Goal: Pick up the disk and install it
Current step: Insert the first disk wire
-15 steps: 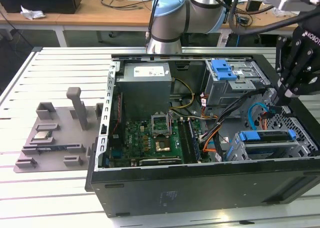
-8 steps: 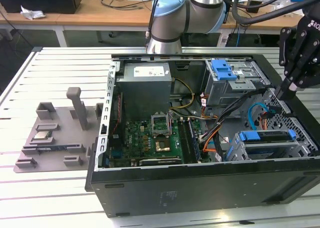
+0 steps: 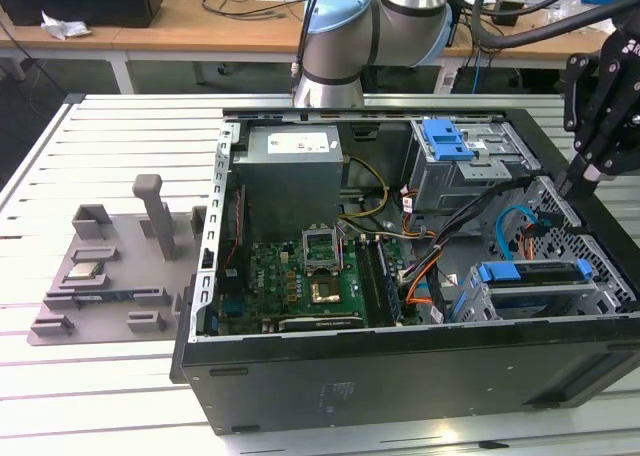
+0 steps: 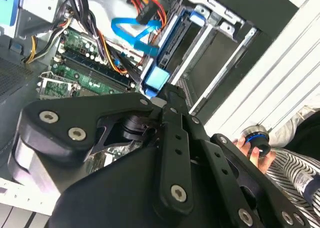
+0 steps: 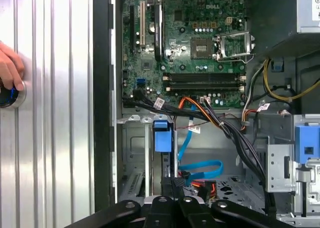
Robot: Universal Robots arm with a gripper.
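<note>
Low in the drive cage, toward the exterior view's right, the disk (image 3: pixel 530 273) stands on edge in its blue carrier. It is inside the open computer case (image 3: pixel 400 376), and its blue end tab faces me in the first wrist view.

- Position: I hang above the case's wall on the exterior view's right. My gripper (image 3: pixel 578 176) is over the cage and well clear of the disk.
- Jaws: I cannot tell how they stand. I see nothing between them.
- Step, as I judge it: pick-up is over and the carrier is in its bay, so this is the tail of the install. I cannot confirm that it is fully seated.
- Needs, as I judge them: any further push must run straight along the bay rails. It must also keep off the blue data cable (image 3: pixel 515 221) looping just beside the cage.
- Surroundings: the motherboard (image 3: pixel 290 276) lies farther in, with its socket bare. A person's hand (image 5: pixel 10 70) rests on a round button on the desk (image 3: pixel 100 396), beside the case.
</note>
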